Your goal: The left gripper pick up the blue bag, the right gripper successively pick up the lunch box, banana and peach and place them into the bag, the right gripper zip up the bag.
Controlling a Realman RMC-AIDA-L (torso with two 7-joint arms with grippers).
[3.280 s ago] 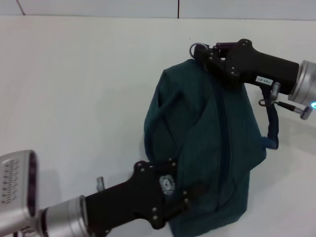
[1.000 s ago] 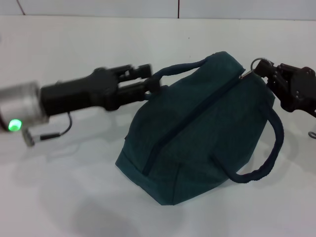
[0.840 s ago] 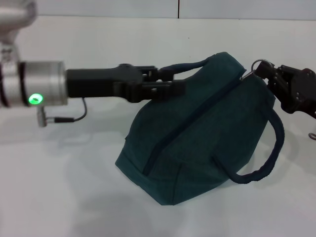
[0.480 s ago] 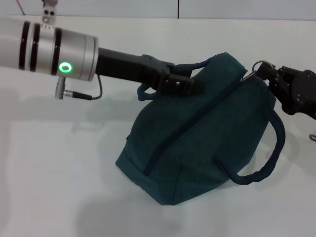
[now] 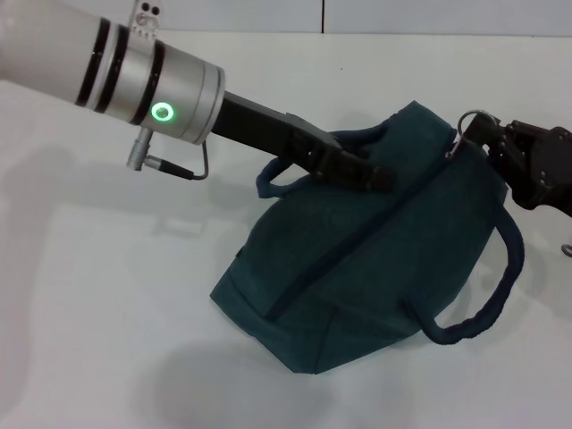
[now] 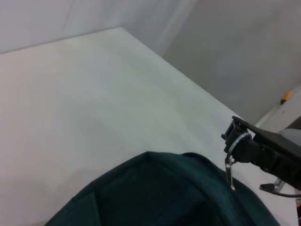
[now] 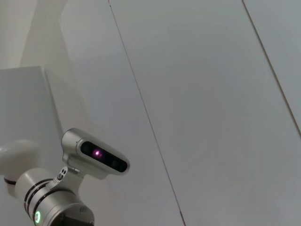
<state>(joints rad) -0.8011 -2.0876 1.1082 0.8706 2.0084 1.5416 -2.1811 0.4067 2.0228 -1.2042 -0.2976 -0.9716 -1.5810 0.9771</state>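
The blue bag (image 5: 357,259) lies on its side on the white table (image 5: 107,295), its central zipper (image 5: 353,239) drawn closed. My left gripper (image 5: 362,172) reaches in from the upper left and lies across the bag's top, with one loop handle (image 5: 268,174) curving around its wrist. My right gripper (image 5: 478,134) at the right edge is shut on the metal ring pull (image 5: 471,119). In the left wrist view the bag's edge (image 6: 155,197) fills the bottom, and the right gripper (image 6: 237,141) holds the ring pull (image 6: 230,162). The lunch box, banana and peach are out of view.
The bag's second handle (image 5: 496,295) loops out toward the front right. White table surface surrounds the bag on the left and front. A back wall (image 5: 268,13) runs behind the table. The right wrist view faces the wall and my left arm's wrist camera (image 7: 96,155).
My left arm has swung in from the left and risen, sliding its gripper rightward over the bag's top past the handle. The bag shifted slightly. The right gripper stayed on the ring pull.
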